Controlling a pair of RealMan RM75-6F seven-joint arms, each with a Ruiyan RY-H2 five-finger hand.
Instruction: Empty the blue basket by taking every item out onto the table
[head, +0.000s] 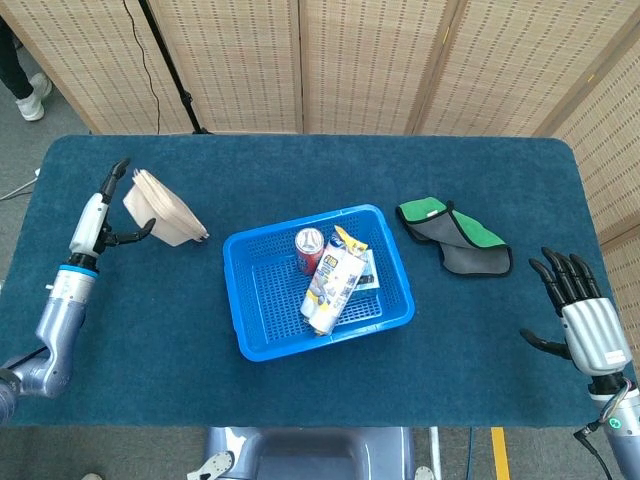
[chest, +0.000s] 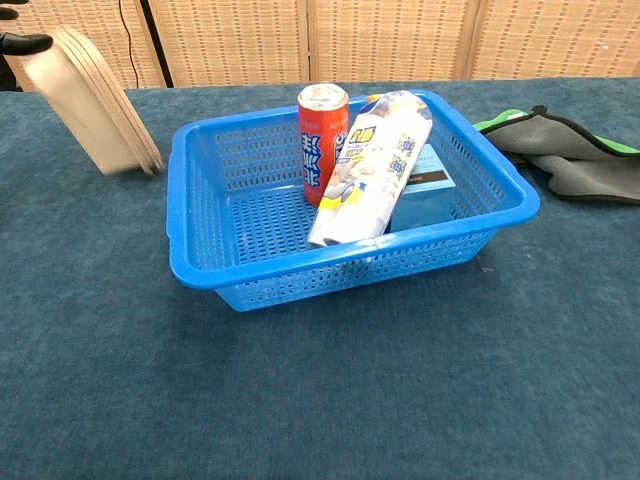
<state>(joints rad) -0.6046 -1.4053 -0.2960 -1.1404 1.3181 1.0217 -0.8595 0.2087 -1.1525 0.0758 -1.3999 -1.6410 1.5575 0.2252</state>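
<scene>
The blue basket (head: 392, 317) (chest: 350, 262) sits mid-table. Inside it stand a red can (head: 309, 244) (chest: 322, 140), a white printed packet (head: 333, 285) (chest: 370, 165) leaning on the can, and a blue box (head: 368, 272) (chest: 428, 180) partly hidden behind the packet. Far to the basket's left, my left hand (head: 103, 212) holds a stack of beige trays (head: 165, 210) (chest: 95, 100), tilted, its lower edge above the table. Only a dark fingertip of that hand shows in the chest view. At the front right, my right hand (head: 583, 322) is open and holds nothing.
A green and grey cloth (head: 455, 235) (chest: 565, 150) lies right of the basket. Woven folding screens (head: 350, 60) stand behind the table. A dark stand pole (head: 165, 60) rises at the back left.
</scene>
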